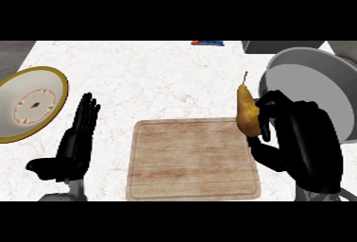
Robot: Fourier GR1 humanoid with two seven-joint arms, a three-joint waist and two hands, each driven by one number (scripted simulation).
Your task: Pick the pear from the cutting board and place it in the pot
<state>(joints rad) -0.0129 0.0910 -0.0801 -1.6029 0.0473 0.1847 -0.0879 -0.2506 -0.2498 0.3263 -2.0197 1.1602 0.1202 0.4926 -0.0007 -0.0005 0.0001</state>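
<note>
Counter point(160, 75): white marbled top, fills the view, carries everything else.

Pot point(307, 80): big grey round vessel, pale inside, just beyond and to the outer side of the right hand; the hand and forearm hide its near rim. Nothing visible inside it yet.

Cutting board point(191, 160): pale wood w/ grain lines, lies to the inner side of the right hand, between the two hands, nearer the right one. Its top is bare, so the pear is already off it.

Plate point(31, 104): gold-rimmed, patterned centre, beyond and to the outer side of the left hand, well apart from the action. Not part of the job.

Right hand point(296, 130): black, fingers and thumb curled round the pear from the side, so it's closed on the fruit. Appears raised over the board's far right corner, approx. at the pot's edge.

Left hand point(77, 137): black, fingers straight and pointing up, holds nothing; resting beside the board's left edge.

Pear point(245, 111): yellow-brown, upright, stem up, pinched at the right hand's fingertips, on its inner side; near the pot but not over its opening as far as I can tell.

Progress, my read: pick done. Left to do: carry the pear a bit further across the rim, lower, let go.

Small blue-red item point(208, 43) at the far edge, well beyond both hands; can't tell what it is.
</note>
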